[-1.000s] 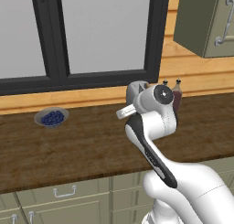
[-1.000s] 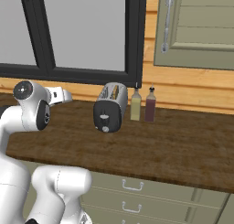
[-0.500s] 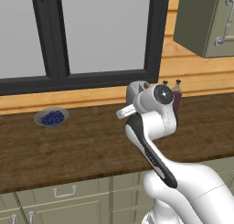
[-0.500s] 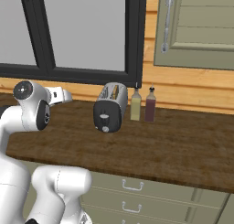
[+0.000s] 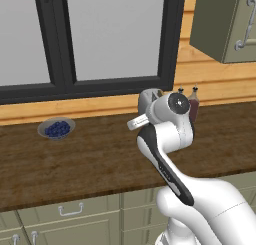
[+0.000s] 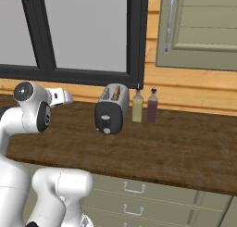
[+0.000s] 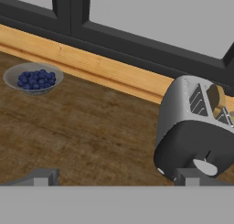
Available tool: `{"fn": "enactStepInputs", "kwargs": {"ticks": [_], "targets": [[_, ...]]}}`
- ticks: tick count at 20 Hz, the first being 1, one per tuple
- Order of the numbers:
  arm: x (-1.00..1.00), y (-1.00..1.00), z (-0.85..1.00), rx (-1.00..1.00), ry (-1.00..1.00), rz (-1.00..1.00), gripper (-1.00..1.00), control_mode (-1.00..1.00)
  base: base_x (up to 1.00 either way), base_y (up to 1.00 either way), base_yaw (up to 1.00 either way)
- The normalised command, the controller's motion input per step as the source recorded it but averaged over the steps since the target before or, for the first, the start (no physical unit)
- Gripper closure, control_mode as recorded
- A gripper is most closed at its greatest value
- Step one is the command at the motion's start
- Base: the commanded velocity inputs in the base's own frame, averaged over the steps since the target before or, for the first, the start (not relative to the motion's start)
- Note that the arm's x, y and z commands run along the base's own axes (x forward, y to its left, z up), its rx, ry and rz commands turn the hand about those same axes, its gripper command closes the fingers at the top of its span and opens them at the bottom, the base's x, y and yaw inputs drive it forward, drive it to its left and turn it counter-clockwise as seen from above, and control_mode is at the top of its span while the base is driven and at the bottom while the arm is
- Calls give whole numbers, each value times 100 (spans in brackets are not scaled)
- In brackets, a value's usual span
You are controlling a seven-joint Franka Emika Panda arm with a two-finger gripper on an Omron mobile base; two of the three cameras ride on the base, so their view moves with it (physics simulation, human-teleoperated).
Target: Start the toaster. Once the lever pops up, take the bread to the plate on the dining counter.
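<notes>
1. Dark brown wood forms the table [image 6: 185, 147], running below a black-framed window [image 6: 83, 31].
2. Silver-white, the toaster [image 6: 111, 109] stands near the wall, its black knob end facing the robot, just beside two bottles [image 6: 144, 106].
3. The grey dish of blue berries [image 5: 56, 128] sits well apart to the left.
4. The hand [image 7: 116, 177] hovers with fingers spread, pinching nothing.
5. The bread [image 7: 216, 101] stands in a toaster slot.

Small silver-white boxy toaster [image 6: 111, 109] w/ black end panel & round knob, upright near back edge of dark wood surface [image 6: 185, 147]. Brown bread slice [image 7: 215, 100] sits in its slot.
</notes>
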Motion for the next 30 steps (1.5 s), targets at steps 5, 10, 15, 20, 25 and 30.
{"fn": "enactStepInputs", "kwargs": {"ticks": [5, 10, 15, 20, 25, 30], "targets": [[0, 0, 0, 0, 0, 0, -100, -100, 0, 0, 0], [0, 0, 0, 0, 0, 0, -100, -100, 0, 0, 0], [0, 0, 0, 0, 0, 0, -100, -100, 0, 0, 0], [0, 0, 0, 0, 0, 0, -100, -100, 0, 0, 0], [0, 0, 0, 0, 0, 0, -100, -100, 0, 0, 0], [0, 0, 0, 0, 0, 0, -100, -100, 0, 0, 0]]}}
